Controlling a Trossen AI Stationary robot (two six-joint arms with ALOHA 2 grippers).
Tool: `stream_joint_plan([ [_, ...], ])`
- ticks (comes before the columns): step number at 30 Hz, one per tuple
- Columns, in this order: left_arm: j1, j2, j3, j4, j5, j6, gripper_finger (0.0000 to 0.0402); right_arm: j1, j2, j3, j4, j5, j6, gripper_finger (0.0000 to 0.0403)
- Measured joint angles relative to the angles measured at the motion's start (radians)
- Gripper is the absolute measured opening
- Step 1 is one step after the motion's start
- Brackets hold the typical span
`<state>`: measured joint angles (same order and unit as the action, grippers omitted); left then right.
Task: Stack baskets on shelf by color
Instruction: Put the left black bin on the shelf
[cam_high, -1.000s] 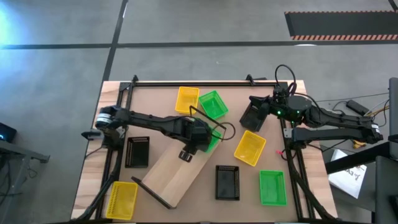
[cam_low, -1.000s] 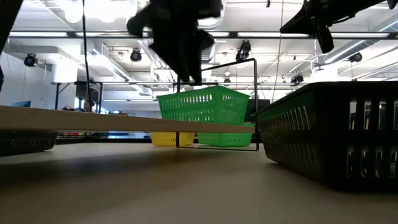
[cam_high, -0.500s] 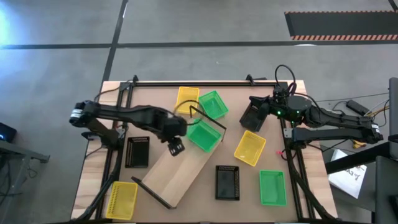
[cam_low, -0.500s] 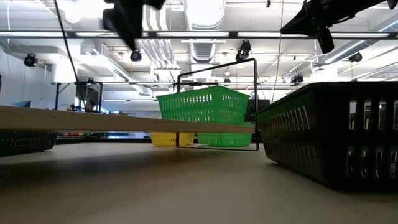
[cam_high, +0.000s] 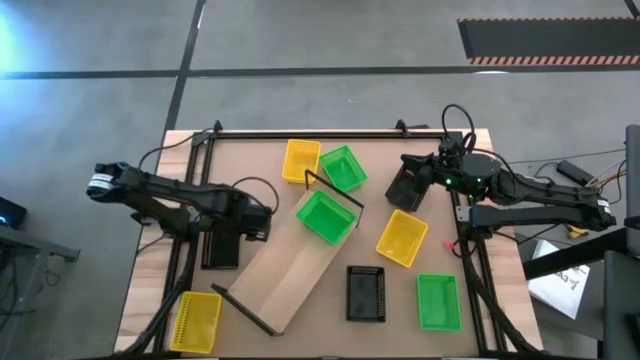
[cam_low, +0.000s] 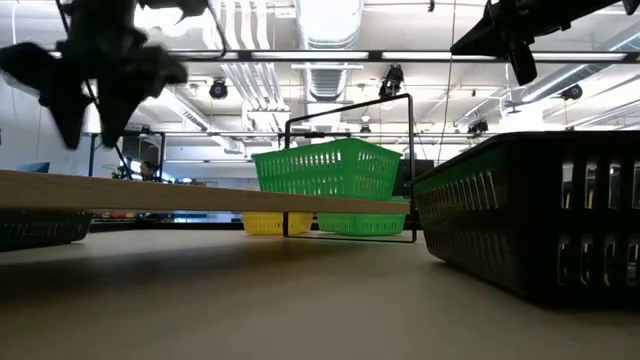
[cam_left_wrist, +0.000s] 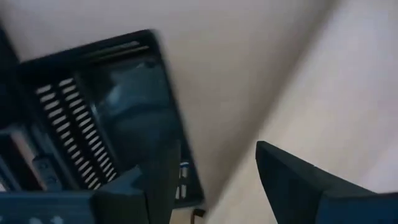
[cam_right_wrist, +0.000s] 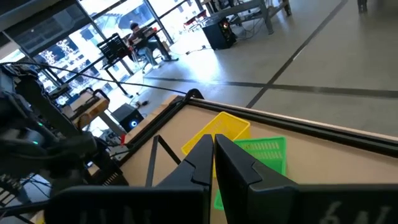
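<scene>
The left end effector (cam_high: 255, 222), fingers spread, hovers over the black slotted plastic basket (cam_high: 220, 244) on the worktop (cam_high: 300, 300), just beside the pale wooden shelf (cam_high: 285, 280). Light, stiff, probably slippery: pinch one rim wall.

The left arm is reaching in from the table's left side, its left gripper (cam_high: 250, 222) hanging above the surface with fingers (cam_left_wrist: 298, 180) spread apart and nothing between them. The right arm is waiting at the right edge — its right gripper (cam_high: 412, 180) is pointing inward, fingers (cam_right_wrist: 202, 158) pressed together.
</scene>
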<state>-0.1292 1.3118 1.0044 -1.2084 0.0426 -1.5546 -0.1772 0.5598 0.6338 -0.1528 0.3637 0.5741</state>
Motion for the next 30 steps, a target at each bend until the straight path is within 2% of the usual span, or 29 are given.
stream_joint_plan([
  [7,0.008,0.006,-0.162,0.104,0.081,-0.074,0.0194,0.000,0.000,0.000,0.000,0.002,-0.003,0.0009],
  [12,0.015,0.010,-0.244,0.111,0.082,-0.115,0.0194,0.000,0.000,0.000,0.000,0.002,-0.003,0.0009],
  [15,0.019,0.010,-0.287,0.177,0.077,-0.115,0.0184,0.000,0.000,0.000,0.000,0.003,-0.002,0.0009],
  [20,0.019,0.012,-0.351,0.290,0.068,-0.107,0.0142,0.000,0.000,0.000,0.002,0.004,0.001,0.0009],
  [23,0.019,0.012,-0.366,0.287,0.052,-0.073,0.0107,0.000,0.000,0.000,0.010,0.004,0.001,0.0009],
  [26,0.019,0.012,-0.349,0.292,0.035,0.026,0.0066,0.000,0.000,0.000,0.013,0.004,0.001,0.0009],
  [30,0.019,0.012,-0.293,0.291,0.026,0.235,0.0012,0.000,0.000,0.000,0.013,0.005,0.002,0.0009],
])
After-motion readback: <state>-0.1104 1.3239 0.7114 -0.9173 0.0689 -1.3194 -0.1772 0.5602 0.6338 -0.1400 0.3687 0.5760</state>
